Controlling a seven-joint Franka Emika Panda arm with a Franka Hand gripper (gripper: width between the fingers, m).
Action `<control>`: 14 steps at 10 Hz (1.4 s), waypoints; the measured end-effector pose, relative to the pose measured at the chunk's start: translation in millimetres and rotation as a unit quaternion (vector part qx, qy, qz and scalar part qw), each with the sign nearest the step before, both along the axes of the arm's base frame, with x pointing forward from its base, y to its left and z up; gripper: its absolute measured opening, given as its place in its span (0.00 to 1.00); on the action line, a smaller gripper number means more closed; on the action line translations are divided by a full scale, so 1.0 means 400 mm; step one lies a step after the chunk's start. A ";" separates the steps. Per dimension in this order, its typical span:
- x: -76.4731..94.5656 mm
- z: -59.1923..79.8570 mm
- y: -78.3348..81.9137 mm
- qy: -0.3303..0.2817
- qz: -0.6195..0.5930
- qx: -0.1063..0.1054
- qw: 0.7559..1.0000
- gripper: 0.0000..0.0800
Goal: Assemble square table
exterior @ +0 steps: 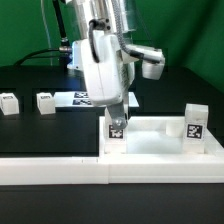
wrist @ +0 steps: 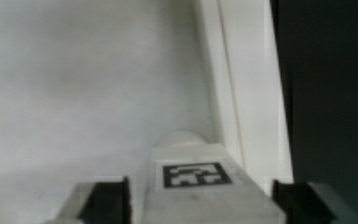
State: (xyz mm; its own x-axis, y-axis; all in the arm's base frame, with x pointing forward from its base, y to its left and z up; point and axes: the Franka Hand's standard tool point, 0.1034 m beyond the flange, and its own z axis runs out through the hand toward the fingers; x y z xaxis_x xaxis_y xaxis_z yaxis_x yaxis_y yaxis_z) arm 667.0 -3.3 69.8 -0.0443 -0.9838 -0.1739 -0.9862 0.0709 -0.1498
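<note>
Well off the table top's (exterior: 155,146) exterior-view left lay a loose leg (exterior: 10,102) and a second loose leg (exterior: 45,101). Nearer it was the marker board (exterior: 78,98), half hidden by the arm. At its left corner the gripper (wrist: 199,190) straddled an upright leg (wrist: 197,172), jaws wide with gaps on both sides and fingers (wrist: 101,200) cut off. A right-corner leg (exterior: 195,122) stood too.

Table top (exterior: 160,143): white plastic, smooth, with a dull sheen; its floor looks matt grey-white in the wrist view.
Corner leg (exterior: 117,131): white plastic block, smooth; its tag is printed black on white, matt like paper.
Far leg (exterior: 195,122): same white plastic, same matt printed tag.
Loose legs (exterior: 45,101): white plastic, smooth.
Fingers (wrist: 101,203): dark, matt; material cannot be told.
Arm (exterior: 100,70): white shell, glossy, with bright highlights.
Rail (exterior: 50,172): white plastic, smooth, matt.
Marker board (exterior: 80,97): thin white sheet, black print, matt.
Desk (exterior: 30,135): black, matt, even.
</note>
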 end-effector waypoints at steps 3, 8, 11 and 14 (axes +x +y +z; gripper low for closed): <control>-0.009 -0.006 0.025 -0.031 0.189 -0.042 0.981 0.80; -0.002 0.001 0.012 -0.054 0.493 -0.119 0.860 0.81; -0.002 -0.003 0.006 -0.062 0.599 -0.135 0.787 0.81; -0.003 -0.004 -0.003 -0.059 0.585 -0.135 0.797 0.53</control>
State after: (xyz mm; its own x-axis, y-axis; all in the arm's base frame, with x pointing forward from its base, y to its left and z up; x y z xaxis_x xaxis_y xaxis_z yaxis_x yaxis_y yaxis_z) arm 665.8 -4.3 68.3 0.9329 -0.3411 0.1158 -0.3306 -0.9384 -0.1006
